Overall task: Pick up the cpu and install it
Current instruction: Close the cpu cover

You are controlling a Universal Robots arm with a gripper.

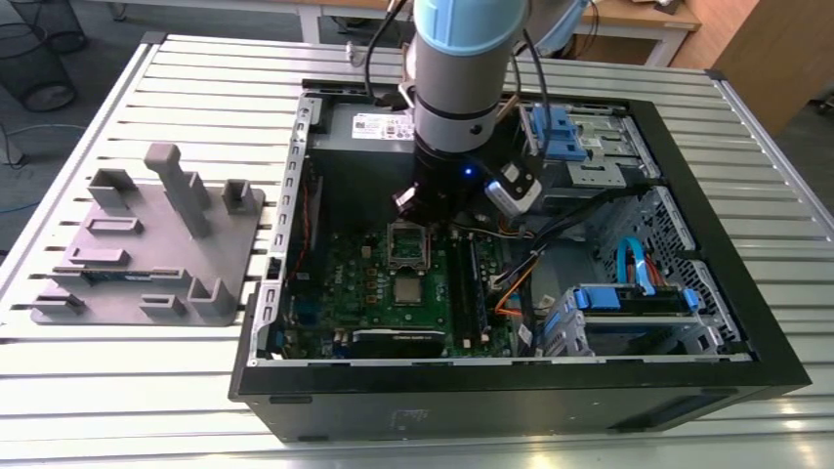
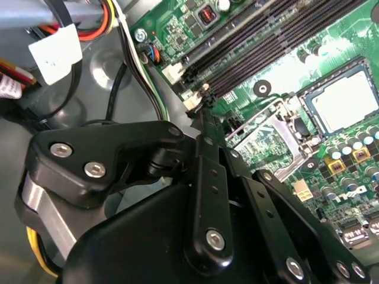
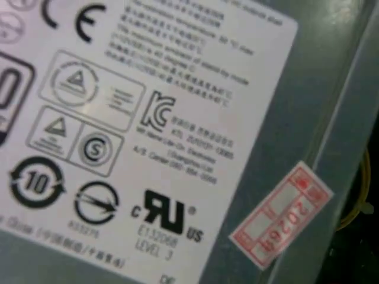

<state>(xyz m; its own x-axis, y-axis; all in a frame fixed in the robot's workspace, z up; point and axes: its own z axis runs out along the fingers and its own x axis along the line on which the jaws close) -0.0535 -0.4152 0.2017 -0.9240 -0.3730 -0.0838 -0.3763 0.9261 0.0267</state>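
Observation:
The cpu, a pale silvery square, lies flat inside the socket on the green motherboard; in the exterior view the cpu sits at the board's middle. Beside it the socket's metal frame stands swung open. My gripper hangs above the board's edge near that frame, apart from the cpu, its black fingers drawn together with nothing between them. In the exterior view the gripper is low inside the open computer case, just beyond the socket.
The black case wall surrounds the board. A power supply with a white label lies under the wrist. Memory slots, cable bundles and blue drive cages crowd the sides. A gray fixture plate rests on the slatted table.

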